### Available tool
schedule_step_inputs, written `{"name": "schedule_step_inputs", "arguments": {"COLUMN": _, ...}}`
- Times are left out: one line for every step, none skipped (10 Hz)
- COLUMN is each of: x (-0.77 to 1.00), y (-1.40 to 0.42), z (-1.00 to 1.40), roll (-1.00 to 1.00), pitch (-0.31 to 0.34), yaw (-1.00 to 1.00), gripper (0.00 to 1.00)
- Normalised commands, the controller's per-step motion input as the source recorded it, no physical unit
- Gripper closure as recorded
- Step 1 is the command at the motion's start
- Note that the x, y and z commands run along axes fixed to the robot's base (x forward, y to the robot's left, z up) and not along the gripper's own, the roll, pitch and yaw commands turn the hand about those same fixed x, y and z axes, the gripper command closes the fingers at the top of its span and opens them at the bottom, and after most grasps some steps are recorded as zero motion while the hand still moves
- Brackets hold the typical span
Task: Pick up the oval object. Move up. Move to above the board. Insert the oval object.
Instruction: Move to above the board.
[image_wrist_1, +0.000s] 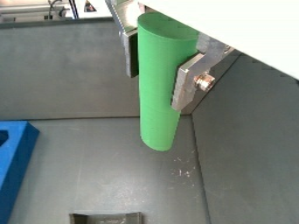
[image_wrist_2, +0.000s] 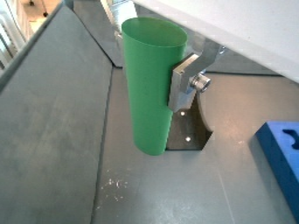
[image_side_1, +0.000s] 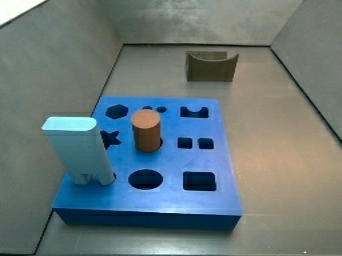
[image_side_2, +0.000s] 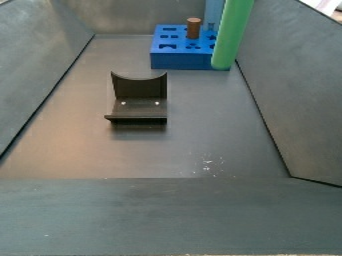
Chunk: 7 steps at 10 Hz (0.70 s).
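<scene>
In both wrist views the gripper (image_wrist_1: 163, 63) has its jaws closed on the peg (image_wrist_1: 159, 87), one silver finger (image_wrist_1: 191, 80) flat against each side near the peg's top. The peg is bright green, tall, slim, smooth and plain, with rounded sides and a flat oval top face (image_wrist_2: 153, 33). It hangs upright with its lower end clear of the grey floor (image_wrist_1: 105, 166).

A corner of the blue board (image_wrist_1: 14, 157) shows at the frame edge in both wrist views, apart from the peg. The dark olive block (image_wrist_2: 190, 137) stands on the floor just behind the peg's lower end.

In a side view the board (image_side_1: 167, 195) lies on the floor, with a light-blue block (image_side_1: 74, 148) standing at its left edge and a brown cylinder (image_side_1: 146, 131) upright in a hole beside it; hexagon, round and square holes stay open. The olive block (image_side_1: 210, 65) sits well apart, near the far wall.

In a side view the peg (image_side_2: 237, 32) rises at the board's (image_side_2: 178, 52) right edge; whether it is over it or beside it I cannot tell.
</scene>
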Motion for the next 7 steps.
{"name": "schedule_step_inputs", "arguments": {"x": 0.00, "y": -0.04, "z": 0.62, "roll": 0.07, "pitch": 0.108, "yaw": 0.03, "gripper": 1.00}}
{"name": "schedule_step_inputs", "arguments": {"x": 0.00, "y": -0.02, "z": 0.37, "roll": 0.07, "pitch": 0.107, "yaw": 0.03, "gripper": 1.00}}
{"name": "schedule_step_inputs", "arguments": {"x": 0.00, "y": -0.02, "z": 0.23, "roll": 0.08, "pitch": 0.108, "yaw": 0.04, "gripper": 1.00}}
{"name": "schedule_step_inputs", "arguments": {"x": 0.07, "y": -1.00, "z": 0.02, "roll": 0.11, "pitch": 0.163, "yaw": -1.00, "gripper": 1.00}}
{"name": "schedule_step_inputs", "arguments": {"x": 0.07, "y": -1.00, "z": 0.01, "roll": 0.11, "pitch": 0.158, "yaw": -1.00, "gripper": 1.00}}
{"name": "schedule_step_inputs", "arguments": {"x": 0.07, "y": -1.00, "z": 0.01, "roll": 0.12, "pitch": 0.149, "yaw": -1.00, "gripper": 1.00}}
{"name": "schedule_step_inputs", "arguments": {"x": 0.07, "y": -1.00, "z": 0.01, "roll": 0.10, "pitch": 0.132, "yaw": -1.00, "gripper": 1.00}}
